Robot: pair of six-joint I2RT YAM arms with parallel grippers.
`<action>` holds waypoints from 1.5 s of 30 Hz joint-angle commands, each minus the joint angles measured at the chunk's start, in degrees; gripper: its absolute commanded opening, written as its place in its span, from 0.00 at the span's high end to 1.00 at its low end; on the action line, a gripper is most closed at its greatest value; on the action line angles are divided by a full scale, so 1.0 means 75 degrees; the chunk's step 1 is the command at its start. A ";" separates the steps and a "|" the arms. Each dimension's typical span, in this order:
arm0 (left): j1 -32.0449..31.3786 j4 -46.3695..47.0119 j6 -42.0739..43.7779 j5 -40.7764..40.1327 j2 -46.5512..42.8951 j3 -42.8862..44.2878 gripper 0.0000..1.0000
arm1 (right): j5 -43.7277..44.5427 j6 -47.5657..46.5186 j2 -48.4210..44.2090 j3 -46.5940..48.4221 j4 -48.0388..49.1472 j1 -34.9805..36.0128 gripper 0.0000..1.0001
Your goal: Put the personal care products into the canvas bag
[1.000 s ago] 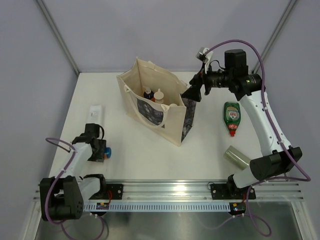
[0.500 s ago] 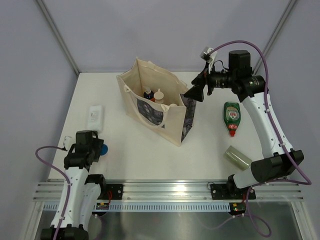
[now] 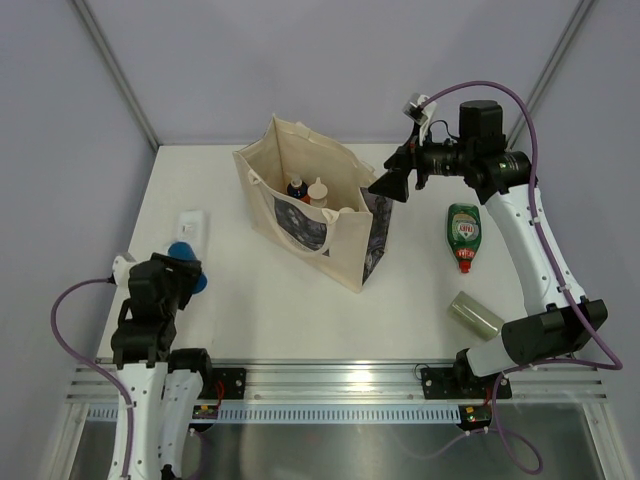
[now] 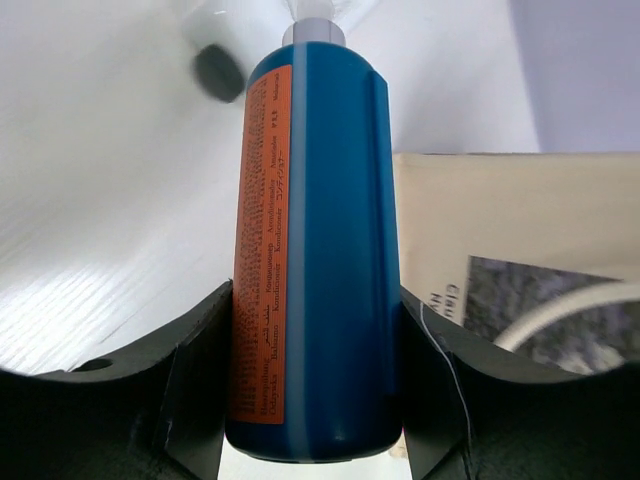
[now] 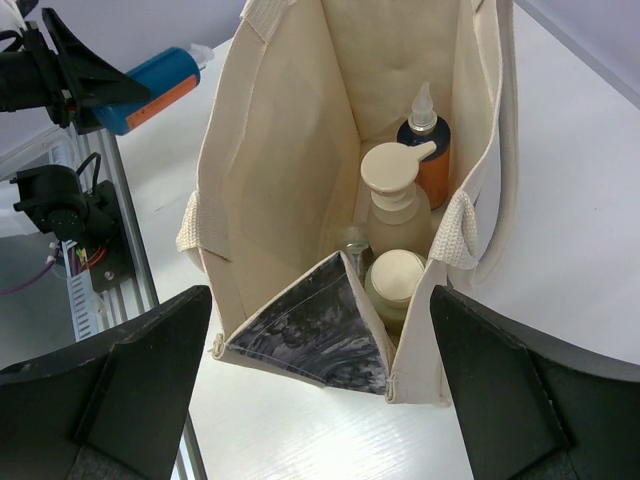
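**Left gripper (image 3: 183,272) has raised the blue-orange cylinder (image 4: 315,250) off the table (image 3: 260,300)**

Change over the last half second: the left arm has drawn back and lifted. The cylinder, which was low by the table surface, now sits higher in the top view, just on the near side of the white bottle (image 3: 190,232). The right arm has hardly shifted, and the other items are as they were.

Cylinder: blue body with an orange label strip running its length in fine dark print, and a grey collar at the far end. The left fingers (image 4: 195,400) pinch its lower body, one on each side. It is held in the air at the table's left side, well apart from the canvas bag (image 3: 300,150).

Bag: cream, upright, mouth open, dark prints on its sides, standing mid-table toward the back. The right gripper (image 3: 386,187) hovers at the bag's right end with its fingers spread wide and nothing between them.

Count:
- Bag: 1, with two loop handles.
- Inside the bag: 3 bottles standing, namely the orange spray bottle (image 5: 428,160), the beige pump bottle (image 5: 397,210) and a pale round-capped bottle (image 5: 393,280). A small grey item (image 5: 352,240) stands beside them; I cannot tell what it is.
- On the table: 1 white bottle with a dark cap, 1 green red-capped bottle (image 3: 463,233) and 1 sage-green bottle (image 3: 474,313). Both green bottles lie flat on the right side.
- In a gripper: 1 cylinder.
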 commanded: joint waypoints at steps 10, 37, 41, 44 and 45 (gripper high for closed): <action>-0.0026 0.4343 0.1329 0.3785 0.0809 0.1975 1.00 | -0.0135 0.0117 -0.0293 -0.0217 0.0323 -0.0136 0.01; -0.3213 0.2272 0.0768 0.1948 0.5906 0.6907 1.00 | -0.0147 0.0410 -0.0985 -0.1096 0.0687 -0.0757 0.00; -0.3272 0.0937 0.0043 0.1772 0.6598 0.7799 1.00 | -0.0158 0.0550 -0.0926 -0.1154 0.0769 -0.0757 0.00; -0.3272 0.0584 -0.0567 0.2006 0.7020 0.7940 1.00 | -0.0217 0.0644 -0.0938 -0.1236 0.0874 -0.0757 0.00; -0.3295 0.0420 -0.0743 0.2018 0.7276 0.8010 1.00 | -0.0240 0.0714 -0.0961 -0.1260 0.0898 -0.0757 0.01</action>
